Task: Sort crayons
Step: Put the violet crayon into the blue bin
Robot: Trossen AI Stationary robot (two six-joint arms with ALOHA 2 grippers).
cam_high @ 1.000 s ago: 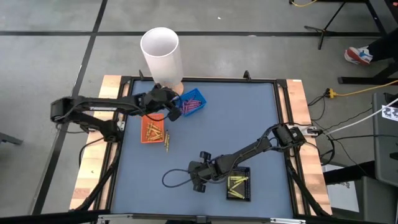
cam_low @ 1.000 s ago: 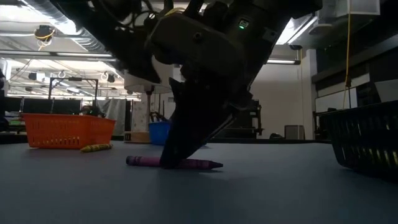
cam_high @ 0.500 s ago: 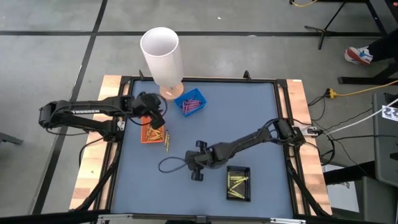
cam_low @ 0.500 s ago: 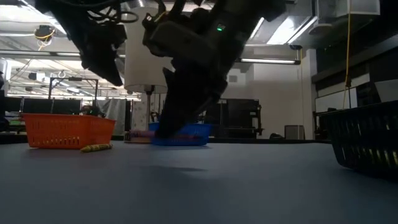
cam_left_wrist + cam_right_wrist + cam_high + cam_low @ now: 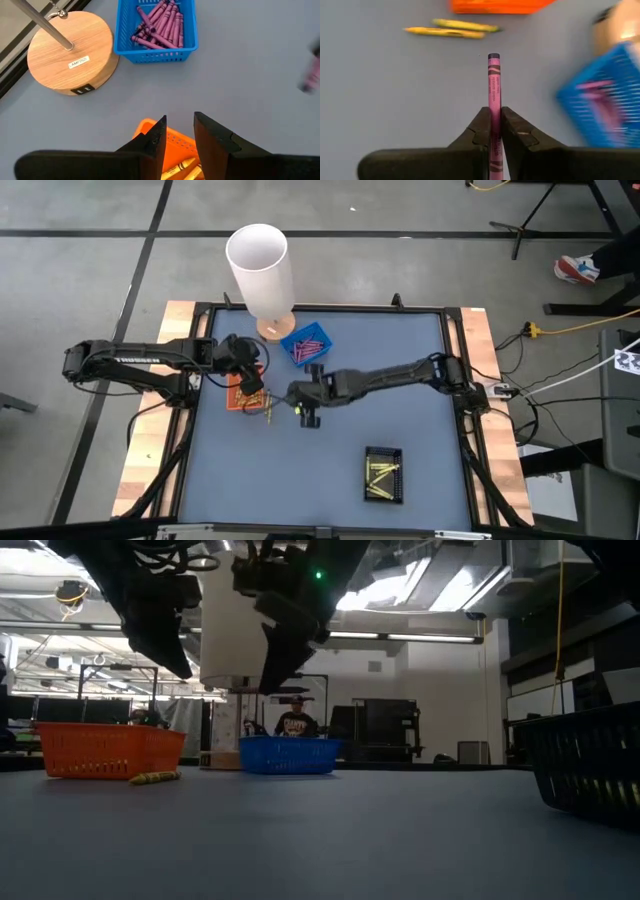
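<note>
My right gripper [image 5: 493, 114] hangs over the middle of the table [image 5: 300, 395], shut on a purple-pink crayon [image 5: 493, 82]. A blue tray [image 5: 307, 345] at the far side holds more purple-pink crayons [image 5: 162, 25]. My left gripper [image 5: 179, 126] is open with nothing between its fingers, above the orange tray [image 5: 238, 392] of orange-gold crayons [image 5: 180, 167]. Two yellow crayons [image 5: 451, 29] lie flat on the table beside the orange tray. A black tray [image 5: 384, 473] near the front holds yellow crayons. My right gripper pinches the crayon's rear half [image 5: 494, 131] between its two fingers. The crayon lies across the fingers, and its front half [image 5: 493, 70] sticks out past the fingertips. The fingers slant down from the table's right. The crayon is lifted clear of the table.
A tall white cylinder [image 5: 260, 265] stands on a round wooden base [image 5: 70, 52] at the far left, just behind the blue tray. The blue mat [image 5: 400, 400] is bare between the trays but for two yellow crayons. A person [image 5: 295, 723] shows in the room beyond.
My right gripper has lifted the purple-pink crayon off the table near the front and carried it up and toward the far left, closer to the blue tray. My left gripper has drawn back from the blue tray toward the near left, over the orange tray.
</note>
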